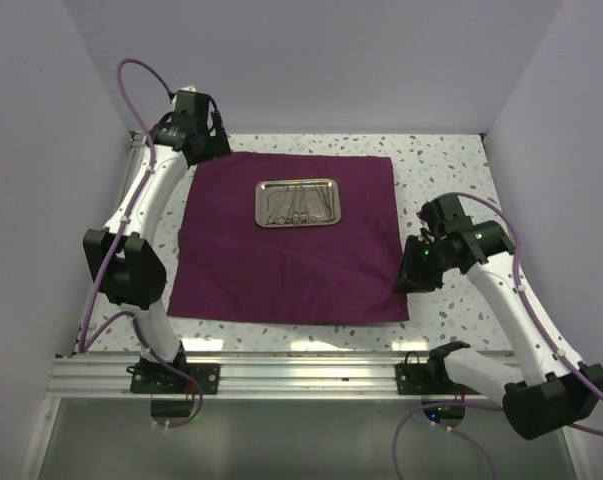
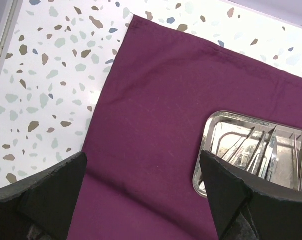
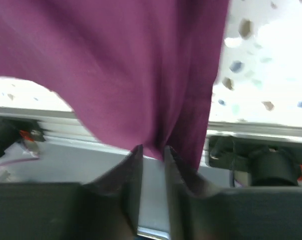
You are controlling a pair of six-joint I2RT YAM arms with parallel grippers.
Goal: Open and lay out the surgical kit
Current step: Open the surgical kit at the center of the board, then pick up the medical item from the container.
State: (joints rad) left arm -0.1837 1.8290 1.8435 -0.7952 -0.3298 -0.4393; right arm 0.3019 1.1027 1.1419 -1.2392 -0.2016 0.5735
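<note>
The shiny steel tray holds thin silver instruments and sits on the maroon cloth, which is spread over the speckled worktop. Pale walls close it in. The left jaws gape wide over the cloth's far left corner. The right jaws pinch its right edge.

shiny steel tray: cut off at right edge | dark purple cloth: blurred up close | thin silver tools: too small to be told apart
</note>
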